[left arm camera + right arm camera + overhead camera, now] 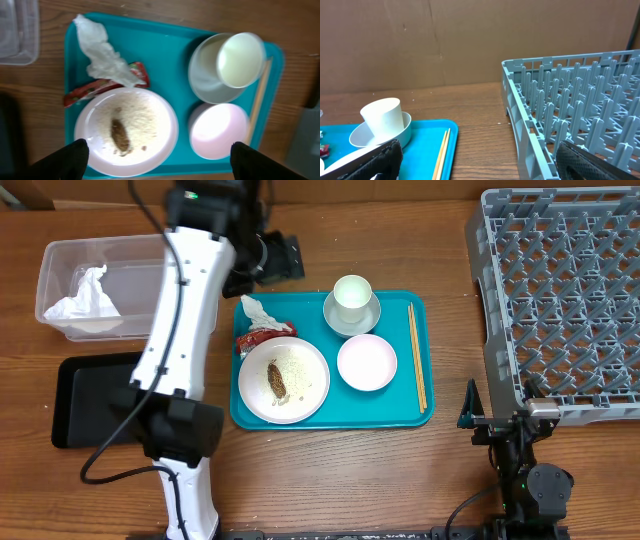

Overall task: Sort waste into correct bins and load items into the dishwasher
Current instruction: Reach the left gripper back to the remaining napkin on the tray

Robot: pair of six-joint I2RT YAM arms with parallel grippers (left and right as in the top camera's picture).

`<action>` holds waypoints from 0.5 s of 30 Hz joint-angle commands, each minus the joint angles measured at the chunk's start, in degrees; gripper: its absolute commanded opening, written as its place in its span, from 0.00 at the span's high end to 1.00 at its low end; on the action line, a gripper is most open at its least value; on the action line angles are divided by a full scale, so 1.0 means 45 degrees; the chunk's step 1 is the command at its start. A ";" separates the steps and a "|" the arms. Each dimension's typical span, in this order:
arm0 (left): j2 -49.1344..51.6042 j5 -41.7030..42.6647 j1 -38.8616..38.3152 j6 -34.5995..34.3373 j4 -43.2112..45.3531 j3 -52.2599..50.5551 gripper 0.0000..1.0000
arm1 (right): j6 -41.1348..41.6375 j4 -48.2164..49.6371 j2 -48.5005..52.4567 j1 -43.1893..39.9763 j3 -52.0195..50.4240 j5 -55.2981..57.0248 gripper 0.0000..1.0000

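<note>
Waste sorting is in hand: the left pincer, wide open and empty like the right pincer, hovers over the tray and should next pinch the tissue.

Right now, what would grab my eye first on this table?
The bright teal tray in the middle, carrying a dirty plate, a cup standing in a pale grey bowl, a white bowl and chopsticks. Then the big grey rack on the right, and the white arm stretched over the left side.

Black tray partly under left arm
</note>
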 commanded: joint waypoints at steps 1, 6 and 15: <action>-0.0083 -0.3211 -0.0335 0.0325 0.0291 -0.0942 0.09 | -0.0092 0.0073 -0.0102 0.0005 -0.0131 0.0073 0.00; -0.0087 -0.3405 -0.0316 0.0452 0.1273 -0.2657 0.33 | -0.0092 0.0073 -0.0102 0.0005 -0.0131 0.0073 0.00; -0.0083 -0.3211 -0.0568 0.1841 0.4328 -0.5673 0.24 | -0.0092 0.0073 -0.0102 0.0005 -0.0131 0.0073 0.00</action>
